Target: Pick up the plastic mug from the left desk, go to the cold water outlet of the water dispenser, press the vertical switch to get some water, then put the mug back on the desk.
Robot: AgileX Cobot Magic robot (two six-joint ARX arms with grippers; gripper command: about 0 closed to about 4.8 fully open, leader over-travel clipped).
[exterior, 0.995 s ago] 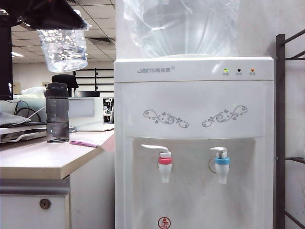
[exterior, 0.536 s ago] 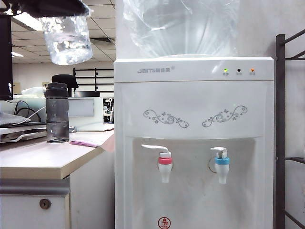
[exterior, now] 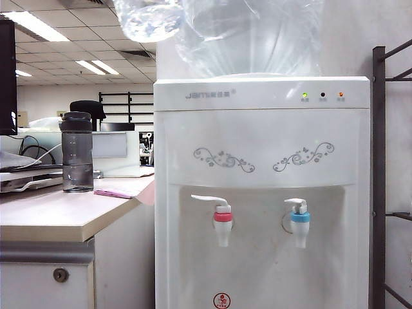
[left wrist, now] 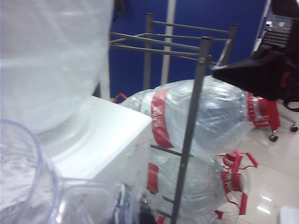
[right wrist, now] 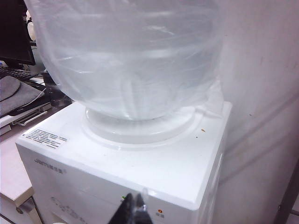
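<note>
Up and rightward the plastic mug (exterior: 148, 19) has swung — empty, pinched in the left gripper's (left wrist: 110, 205) jaws, beside the water dispenser's (exterior: 261, 193) big bottle (exterior: 251, 35). Right gripper (right wrist: 133, 212) in front of the dispenser, jaws pressed together.

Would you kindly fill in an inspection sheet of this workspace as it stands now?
Surface: left desk, cream top.
Job's things: plastic mug up at the exterior view's top edge, beside the big bottle; also in the left wrist view. Water dispenser; cold water outlet with vertical switch untouched.
Clutter: dark bottle, pink paper.
Grippers: left pincer hidden, shut, mug at its camera; right pincer in front of the dispenser, appears shut, empty.
Cables: some behind the dark bottle.
Surroundings: metal rack, spare water jugs.
</note>
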